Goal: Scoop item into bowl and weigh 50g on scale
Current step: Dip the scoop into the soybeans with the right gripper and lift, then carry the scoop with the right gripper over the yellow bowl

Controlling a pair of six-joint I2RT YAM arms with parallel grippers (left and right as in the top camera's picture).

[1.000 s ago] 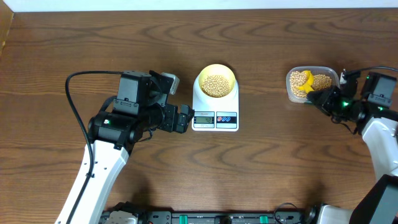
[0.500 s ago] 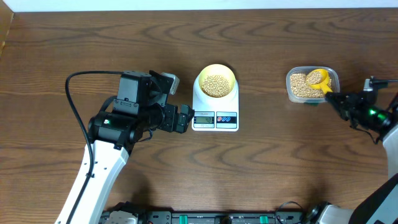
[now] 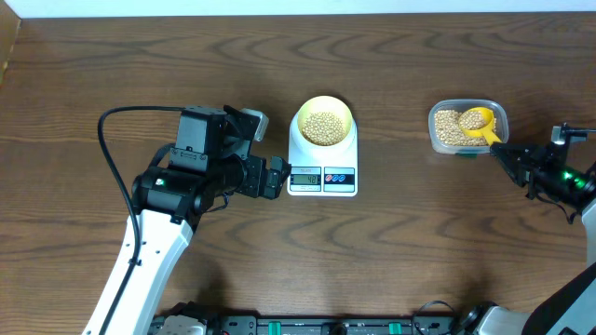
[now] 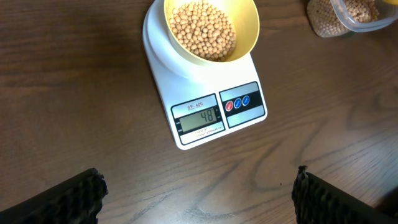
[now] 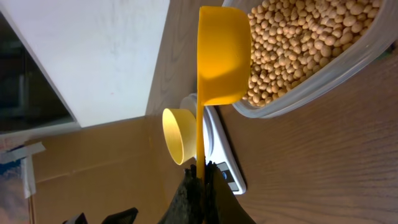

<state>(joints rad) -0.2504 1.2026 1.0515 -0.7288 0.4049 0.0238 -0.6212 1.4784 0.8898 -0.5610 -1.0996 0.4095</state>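
The pale yellow bowl [image 3: 299, 115] stands on the white scale [image 3: 322, 160] and holds a layer of tan beans [image 3: 323, 127]. In the left wrist view the scale's display [image 4: 199, 117] reads 48. My left gripper [image 3: 277, 177] rests just left of the scale, open and empty, its fingers [image 4: 68, 199] wide apart. At the right, my right gripper [image 3: 503, 152] is shut on the handle of a bright yellow scoop [image 3: 477, 119]. The scoop's cup [image 5: 221, 56] hangs over the clear tub [image 3: 440, 141] of beans [image 5: 298, 43].
The left arm's black cable [image 3: 112, 167] loops over the wood to the left of the scale. The tub's rim [image 5: 323, 81] lies close beside the scoop. Bare wooden tabletop [image 3: 400, 242] lies between scale and tub. A white wall runs along the table's far edge.
My right arm has drawn back to the right. The scoop has swung from the tub's left part to its upper right. The left arm, bowl and scale have not moved.
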